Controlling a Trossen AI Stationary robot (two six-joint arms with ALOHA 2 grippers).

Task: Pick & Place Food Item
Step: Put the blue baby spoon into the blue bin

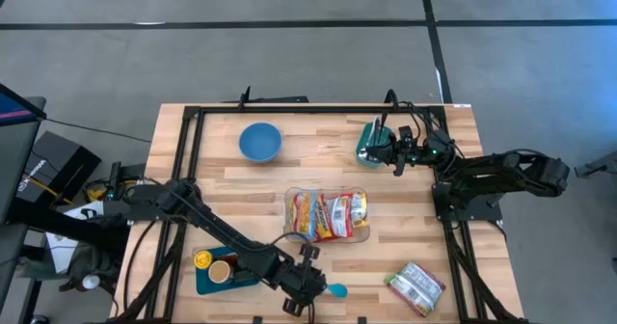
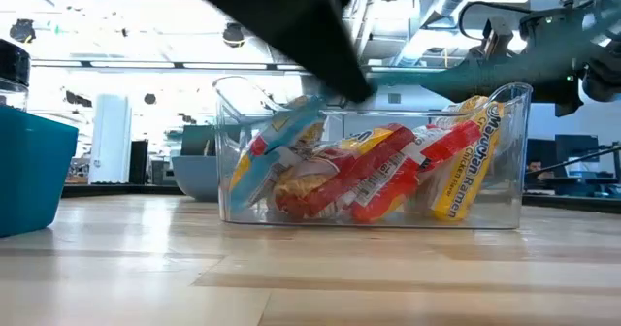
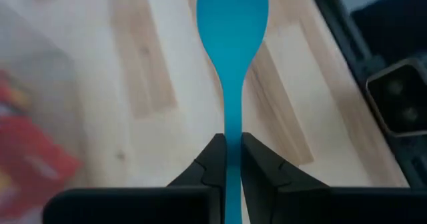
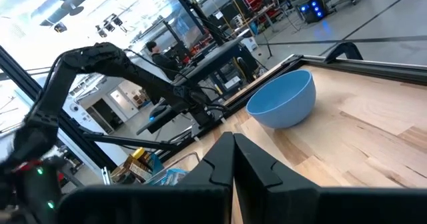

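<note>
Clearly the left gripper (image 1: 310, 283), just front of the clear bin (image 1: 327, 216), is clamped on the thin handle of a blue spoon (image 3: 231, 24), whose bowl sticks out over the bare wood beside the teal tray (image 1: 224, 272). So narrow a hold could let the spoon swivel or slip as the arm swings, and a low pass toward the bin might knock its wall and the ramen packs (image 2: 369, 171) inside. The right gripper (image 1: 396, 160), fingers together and empty, waits behind the bin, right of the blue bowl (image 1: 259, 141).

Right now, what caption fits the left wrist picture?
Left gripper shut on the blue spoon above the wooden table.
</note>
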